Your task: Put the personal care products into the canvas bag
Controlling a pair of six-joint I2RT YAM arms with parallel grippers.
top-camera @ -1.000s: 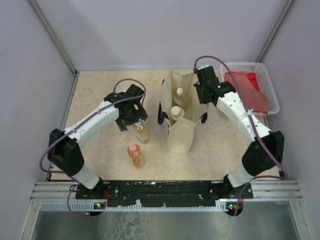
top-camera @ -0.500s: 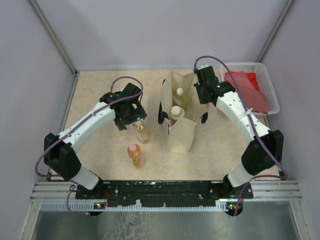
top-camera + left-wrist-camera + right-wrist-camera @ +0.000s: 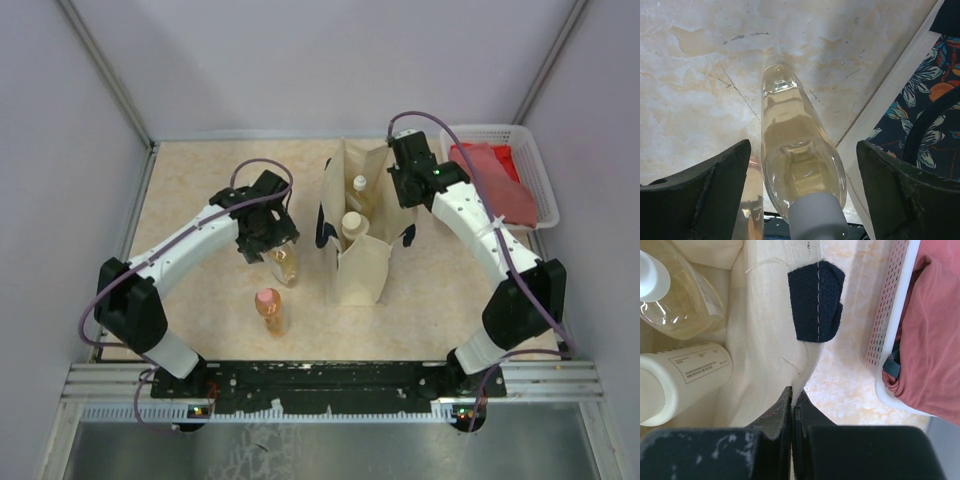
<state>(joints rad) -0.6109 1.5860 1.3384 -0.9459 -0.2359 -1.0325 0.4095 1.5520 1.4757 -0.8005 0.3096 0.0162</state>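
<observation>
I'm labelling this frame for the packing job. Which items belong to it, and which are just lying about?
Job: canvas bag; amber bottle and cream bottle inside it; second amber bottle and orange bottle outside it.
Lying about: white basket, red cloth.

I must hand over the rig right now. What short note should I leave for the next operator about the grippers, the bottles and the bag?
Left gripper: open, one finger on each side of the amber bottle, which stands on the table; not gripping it.
Right gripper: shut on the rim of the canvas bag.
Done: the other amber bottle and the cream bottle are inside the bag.
Left: bag the amber bottle, then the orange bottle, which stands nearer the arm bases.
</observation>
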